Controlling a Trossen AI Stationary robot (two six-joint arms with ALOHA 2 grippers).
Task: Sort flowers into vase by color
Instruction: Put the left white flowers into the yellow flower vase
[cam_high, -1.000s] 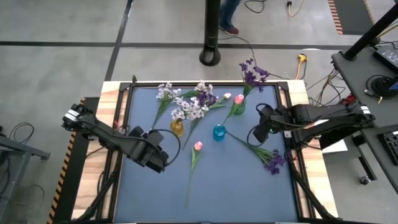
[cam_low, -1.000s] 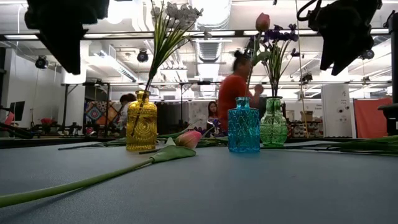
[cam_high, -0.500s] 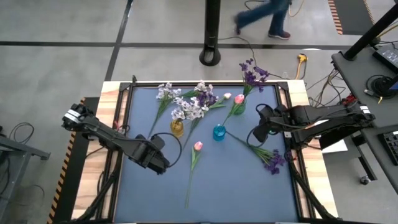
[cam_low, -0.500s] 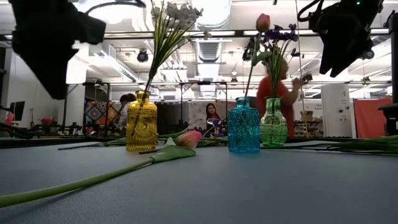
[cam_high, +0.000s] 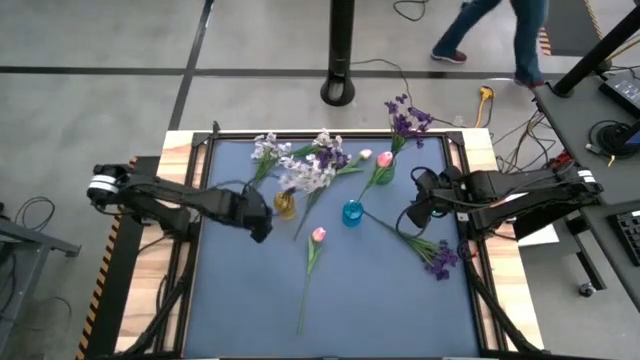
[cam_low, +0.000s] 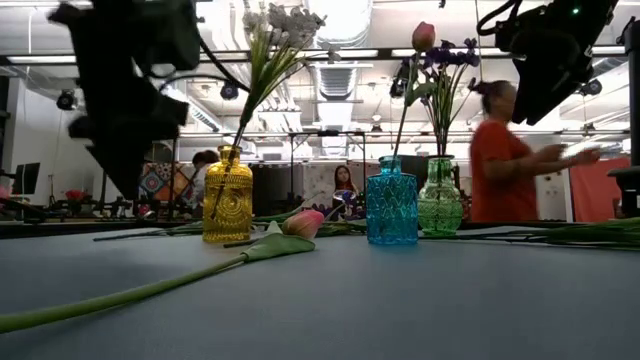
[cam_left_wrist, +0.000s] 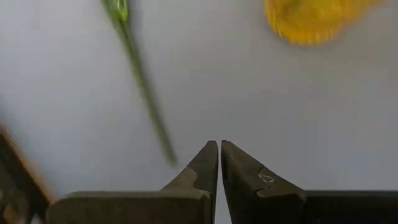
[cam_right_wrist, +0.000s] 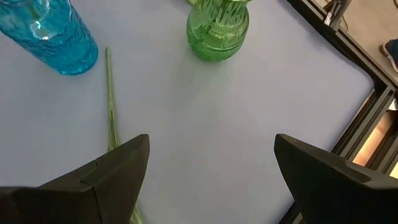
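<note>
Flowers: high view, white sprays (cam_high: 300, 176) in yellow vase (cam_high: 285, 206) at centre; pink tulip (cam_high: 318, 235) loose on surface (cam_high: 380, 300) below; purple spray (cam_high: 438, 256) lower right. Left claw (cam_high: 262, 226) beside yellow vase; right claw (cam_high: 411, 216) right of blue vase (cam_high: 352, 212). Low view: blue vase holds tulip, green vase purple stems. Left wrist view: claw (cam_left_wrist: 219, 149) pinched closed, empty. Right wrist view: claw (cam_right_wrist: 211, 155) wide apart, empty.
</note>
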